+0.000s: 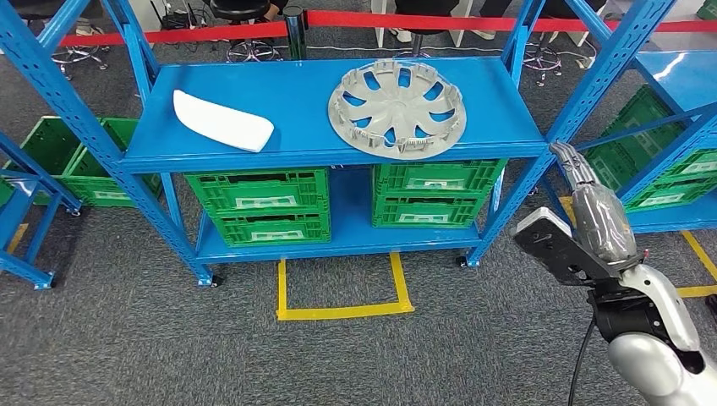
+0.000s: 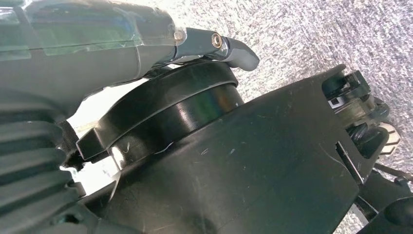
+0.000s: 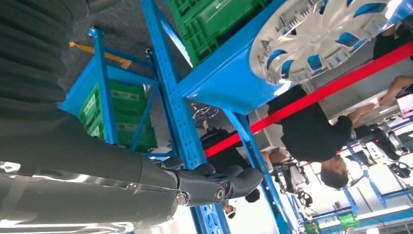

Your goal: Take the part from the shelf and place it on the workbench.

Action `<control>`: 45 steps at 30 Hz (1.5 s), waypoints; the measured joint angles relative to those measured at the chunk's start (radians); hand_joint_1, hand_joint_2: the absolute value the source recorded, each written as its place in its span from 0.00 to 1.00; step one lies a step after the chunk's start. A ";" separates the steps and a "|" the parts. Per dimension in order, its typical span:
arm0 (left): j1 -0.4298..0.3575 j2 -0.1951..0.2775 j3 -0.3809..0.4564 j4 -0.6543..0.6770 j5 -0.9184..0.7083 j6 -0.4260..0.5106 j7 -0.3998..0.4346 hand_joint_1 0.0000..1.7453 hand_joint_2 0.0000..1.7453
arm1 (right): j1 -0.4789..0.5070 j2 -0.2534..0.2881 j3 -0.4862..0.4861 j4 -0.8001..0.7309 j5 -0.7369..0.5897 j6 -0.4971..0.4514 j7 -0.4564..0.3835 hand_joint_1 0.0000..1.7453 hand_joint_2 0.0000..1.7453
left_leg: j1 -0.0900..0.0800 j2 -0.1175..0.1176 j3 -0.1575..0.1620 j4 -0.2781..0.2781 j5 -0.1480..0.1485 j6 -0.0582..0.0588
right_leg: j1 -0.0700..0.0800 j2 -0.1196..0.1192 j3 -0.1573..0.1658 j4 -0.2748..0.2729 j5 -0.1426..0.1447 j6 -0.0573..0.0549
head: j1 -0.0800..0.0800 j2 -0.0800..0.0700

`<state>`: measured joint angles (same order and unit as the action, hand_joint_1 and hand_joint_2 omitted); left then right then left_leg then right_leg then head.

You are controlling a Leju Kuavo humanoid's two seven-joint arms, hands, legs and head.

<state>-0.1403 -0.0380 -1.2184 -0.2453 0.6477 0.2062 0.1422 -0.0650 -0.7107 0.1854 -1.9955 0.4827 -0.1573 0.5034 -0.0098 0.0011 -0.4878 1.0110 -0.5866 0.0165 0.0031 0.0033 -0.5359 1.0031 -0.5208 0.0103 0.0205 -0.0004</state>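
Two parts lie on the top board of the blue shelf [image 1: 304, 93]: a silver wheel cover [image 1: 397, 108] to the right and a white curved panel [image 1: 221, 121] to the left. My right hand [image 1: 592, 199] is raised beside the shelf's right front post, below and to the right of the wheel cover, fingers stretched out and holding nothing. The right wrist view has the same hand [image 3: 214, 183] with the wheel cover [image 3: 311, 39] well beyond its fingers. My left hand [image 2: 214, 46] hangs low by my body over grey carpet, nothing in it.
Green crates [image 1: 258, 203] fill the shelf's lower level. A yellow square [image 1: 342, 311] is taped on the carpet before the shelf. More blue racks with green crates stand at the right [image 1: 668, 161] and left [image 1: 51, 161]. A red barrier [image 1: 211, 32] and a person [image 3: 311, 131] are behind.
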 joint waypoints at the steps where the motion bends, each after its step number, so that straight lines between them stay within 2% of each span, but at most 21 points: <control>1: 0.000 0.000 0.000 0.000 0.003 0.002 -0.003 0.00 0.00 | 0.000 0.002 0.000 0.000 -0.002 0.000 -0.004 0.00 1.00 | 0.000 0.000 0.000 0.000 0.000 0.000 | 0.000 0.000 0.000 0.000 0.000 0.000 | 0.000 0.000; 7: 0.004 0.012 0.018 0.004 0.078 0.052 -0.054 0.00 0.00 | 0.017 0.012 0.000 0.000 -0.010 -0.003 -0.010 0.00 1.00 | 0.000 0.003 0.000 0.000 0.000 0.000 | 0.000 0.001 0.000 0.000 0.000 0.000 | 0.000 0.000; 12: 0.008 0.024 0.065 0.007 0.154 0.083 -0.101 0.00 0.00 | -0.042 0.012 0.019 0.001 -0.034 0.003 -0.013 0.00 1.00 | 0.000 0.009 0.000 0.000 0.000 0.000 | 0.000 0.004 0.000 0.000 0.001 0.001 | -0.001 0.000; 17: 0.011 0.038 0.093 0.009 0.167 0.082 -0.036 0.00 0.00 | -0.066 0.006 0.037 0.005 -0.064 0.003 0.000 0.00 1.00 | 0.000 0.009 0.000 0.000 0.000 0.000 | 0.000 0.004 0.000 0.000 0.001 0.001 | 0.000 0.000; 24: 0.014 0.058 0.121 0.013 0.175 0.050 -0.005 0.00 0.00 | -0.084 -0.010 0.050 0.008 -0.072 0.007 0.010 0.00 1.00 | 0.000 0.009 0.000 0.000 0.000 0.000 | 0.000 0.004 0.000 0.000 0.001 0.001 | 0.000 0.000; 35: 0.014 0.055 0.124 0.015 0.158 0.030 -0.049 0.00 0.00 | -0.117 -0.034 0.068 0.005 -0.074 0.021 0.028 0.00 1.00 | 0.000 0.008 0.000 0.000 0.000 0.000 | 0.000 0.004 0.000 0.000 0.001 0.001 | 0.000 0.000; 43: 0.014 0.022 0.124 0.016 0.130 0.014 -0.099 0.00 0.00 | -0.149 -0.032 0.094 0.005 -0.074 0.027 0.029 0.00 1.00 | 0.000 0.008 0.000 0.000 0.000 0.000 | 0.000 0.004 0.000 0.000 0.001 0.001 | 0.000 0.000; 45: 0.013 0.019 0.124 0.016 0.128 0.012 -0.098 0.00 0.00 | -0.156 -0.028 0.100 0.005 -0.074 0.027 0.029 0.00 1.00 | -0.003 0.008 0.000 0.002 -0.001 0.003 | -0.002 0.004 0.000 -0.003 0.004 0.005 | 0.000 0.000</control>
<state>-0.1268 -0.0186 -1.0945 -0.2293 0.7753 0.2177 0.0446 -0.2210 -0.7387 0.2858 -1.9901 0.4087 -0.1300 0.5321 -0.0123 0.0092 -0.4878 1.0127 -0.5871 0.0194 0.0012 0.0071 -0.5359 1.0001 -0.5167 0.0152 0.0206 -0.0004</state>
